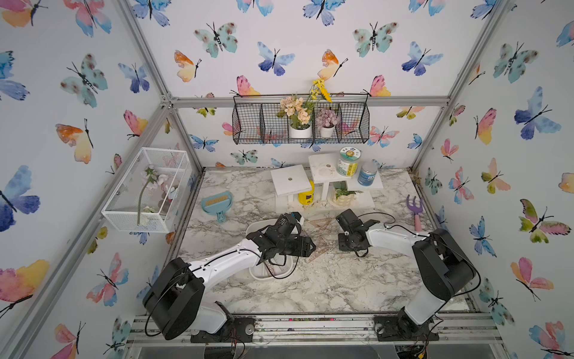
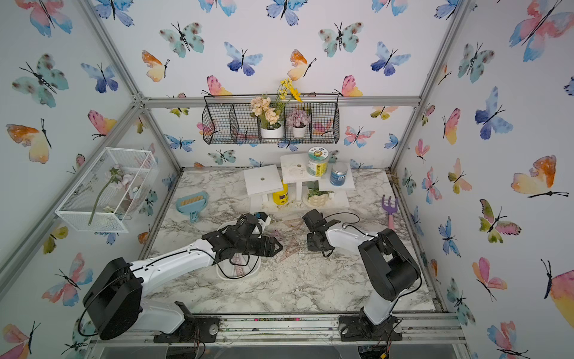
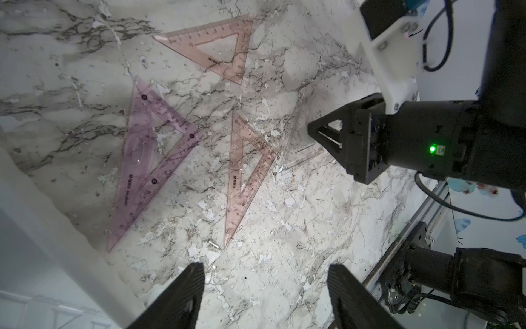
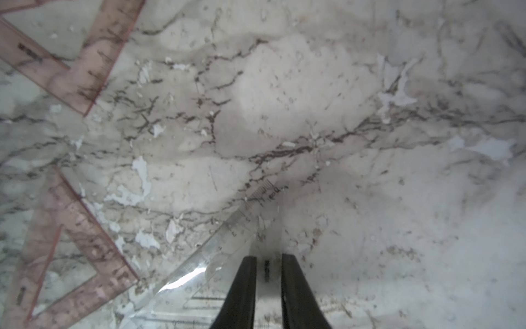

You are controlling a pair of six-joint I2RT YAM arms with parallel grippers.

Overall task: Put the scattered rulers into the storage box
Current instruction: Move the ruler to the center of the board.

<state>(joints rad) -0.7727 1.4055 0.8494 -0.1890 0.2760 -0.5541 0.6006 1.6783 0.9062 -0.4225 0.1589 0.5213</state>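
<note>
While the right claw (image 4: 269,257) straddles one clear ruler (image 4: 199,260), three tinted rulers (image 3: 133,171) (image 3: 205,34) (image 3: 236,171) lie beside.

Tinted set squares (image 3: 236,176) lie flat beside white storage box (image 1: 257,274).

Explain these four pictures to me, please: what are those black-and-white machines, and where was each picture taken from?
They are two robot arms mounted along the near edge of a marble-patterned table. Both top views look down on the whole scene from above. Each of the remaining pictures comes from a camera on one arm's wrist. The left arm reaches over the white storage box, and its jaws are open and empty. On the table lie see-through rulers: two pink set squares and a purple set square. The right arm has its jaws narrow around a clear ruler. Whether they grip it yet, I cannot tell.
</note>
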